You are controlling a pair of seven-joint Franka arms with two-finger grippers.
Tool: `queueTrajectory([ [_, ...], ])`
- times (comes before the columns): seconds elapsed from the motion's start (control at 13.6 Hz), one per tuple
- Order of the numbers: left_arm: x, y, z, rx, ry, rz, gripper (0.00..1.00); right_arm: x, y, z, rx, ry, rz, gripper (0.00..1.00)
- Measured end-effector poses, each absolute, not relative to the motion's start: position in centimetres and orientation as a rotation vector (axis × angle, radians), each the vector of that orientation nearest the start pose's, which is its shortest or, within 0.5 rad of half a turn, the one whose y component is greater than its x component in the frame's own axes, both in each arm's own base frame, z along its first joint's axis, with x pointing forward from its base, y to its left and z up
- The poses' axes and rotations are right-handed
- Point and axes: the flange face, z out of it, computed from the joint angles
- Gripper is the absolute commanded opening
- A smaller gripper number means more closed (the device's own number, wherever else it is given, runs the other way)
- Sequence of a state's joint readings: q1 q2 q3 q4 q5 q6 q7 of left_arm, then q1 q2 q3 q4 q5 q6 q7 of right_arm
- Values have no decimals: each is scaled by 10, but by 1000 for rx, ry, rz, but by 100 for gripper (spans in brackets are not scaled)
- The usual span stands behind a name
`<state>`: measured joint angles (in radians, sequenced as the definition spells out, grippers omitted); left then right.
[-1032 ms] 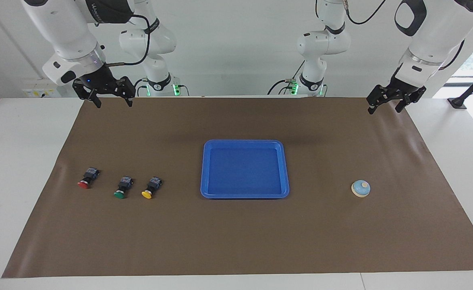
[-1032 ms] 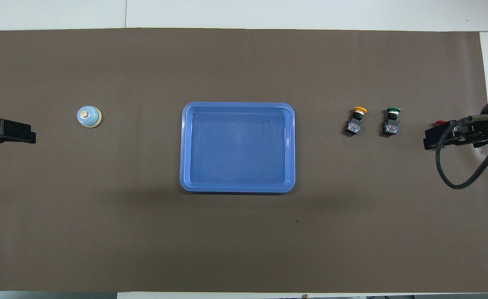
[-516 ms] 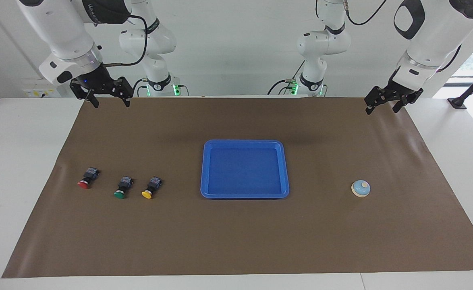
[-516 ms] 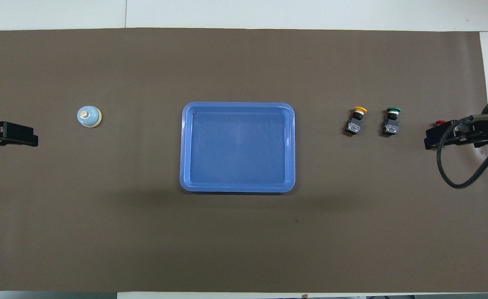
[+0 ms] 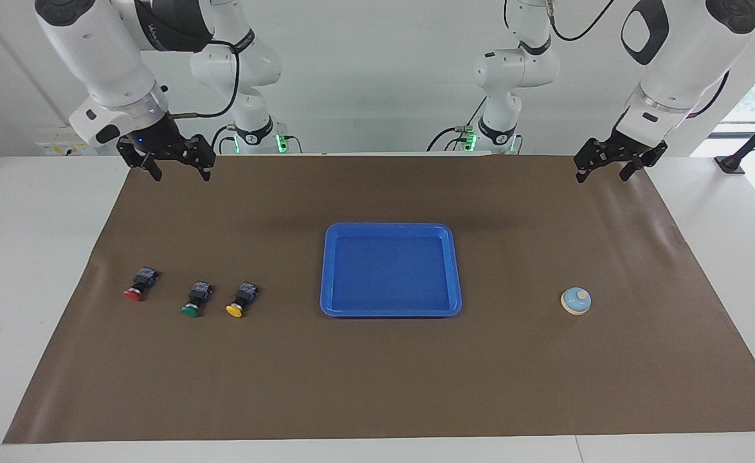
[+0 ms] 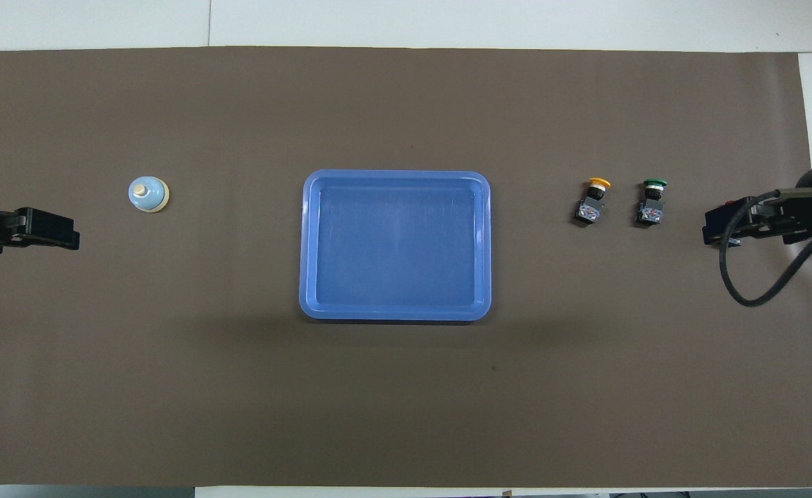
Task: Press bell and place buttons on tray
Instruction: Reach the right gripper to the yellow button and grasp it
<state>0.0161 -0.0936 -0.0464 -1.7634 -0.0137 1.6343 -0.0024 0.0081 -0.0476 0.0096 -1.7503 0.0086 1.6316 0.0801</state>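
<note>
Three small push-button switches with black boxy bodies and round caps lie in a row on the brown mat toward the right arm's end of the table: the red-capped button [image 5: 139, 285], the green-capped button [image 5: 195, 299] and the yellow-capped button [image 5: 241, 300], the yellow one closest to the tray. You see the shallow rectangular bright-blue plastic tray [image 5: 456, 270] at mid-table with nothing in it, and the small light-blue dome bell [image 5: 575, 301] with its cream knob sits alone toward the left arm's end. None of these has moved since a second ago, so you can take it that no part of the task is done yet.

What has changed is the arms. The left gripper [image 5: 606, 163], fingers spread and holding nothing, has drifted over the mat's left end, inward toward the bell's side; in the overhead view it reaches further in than before. I judge this not yet the start of the reach to press the bell. The right gripper [image 5: 175, 164], also spread and empty, has shifted only slightly, hanging above the middle of the mat's right end over the red-capped button's end of the row. Watch that both approaches stay well apart from the tray rim.
</note>
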Motion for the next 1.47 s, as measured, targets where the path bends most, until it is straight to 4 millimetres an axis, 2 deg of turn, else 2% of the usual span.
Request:
queueTrajectory([
  [0.22,527,-9,589,-3151,14,56,100,542,17,529,-3149,163,117,100],
  [0.37,527,-8,589,-3152,12,56,100,553,26,504,-3165,197,103,100],
  [0.66,527,-9,589,-3151,16,56,100,588,33,428,-3156,272,16,100],
  [0.81,527,-9,589,-3151,15,56,100,590,34,399,-3148,293,-26,100],
  [1.11,527,-9,589,-3151,15,56,100,591,57,366,-3148,270,-50,100],
  [1.47,527,-9,589,-3151,15,56,100,606,60,320,-3158,270,-86,100],
])
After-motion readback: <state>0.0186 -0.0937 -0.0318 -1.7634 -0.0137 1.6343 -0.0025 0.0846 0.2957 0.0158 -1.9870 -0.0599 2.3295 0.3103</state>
